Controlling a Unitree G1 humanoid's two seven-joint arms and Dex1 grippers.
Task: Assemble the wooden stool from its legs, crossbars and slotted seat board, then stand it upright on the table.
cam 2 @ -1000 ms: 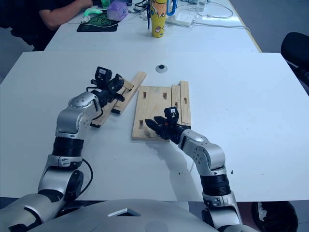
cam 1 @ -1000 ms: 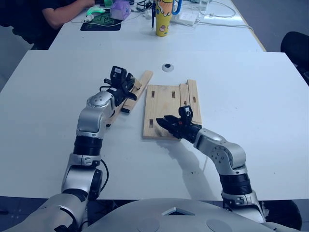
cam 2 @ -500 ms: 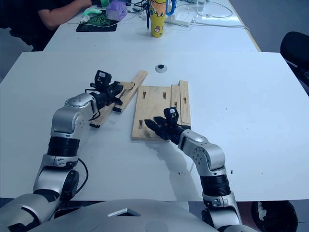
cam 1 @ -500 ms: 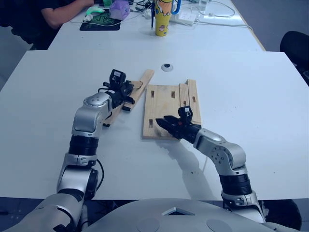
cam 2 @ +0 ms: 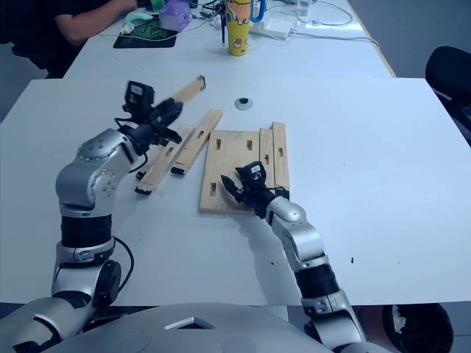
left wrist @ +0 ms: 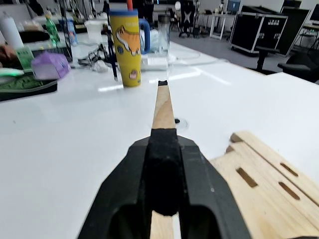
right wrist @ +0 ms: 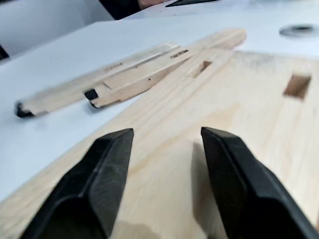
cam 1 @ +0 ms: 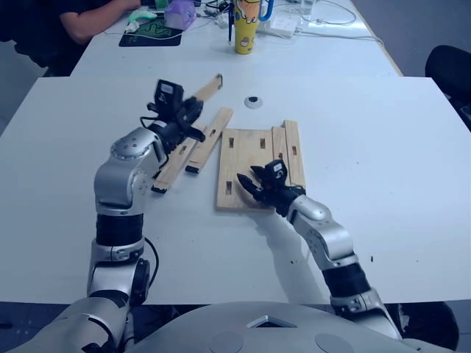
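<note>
Our white table [cam 1: 383, 147] carries the slotted seat board [cam 1: 254, 158] near its middle. We have the left gripper [cam 1: 185, 116] pinched on one crossbar [cam 1: 207, 87], raised just off the board's far left corner. The crossbar's long axis slants up and away from the board, so the slots lie to the right of that claw and below it. The right gripper [cam 1: 252, 184] hovers with fingers spread over the board's near left corner. Just left of the board lie two legs [cam 1: 211, 140]; whether they touch it we cannot tell.

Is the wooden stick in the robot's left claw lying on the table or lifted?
Lifted: the left gripper holds the crossbar tilted above the table.
</note>
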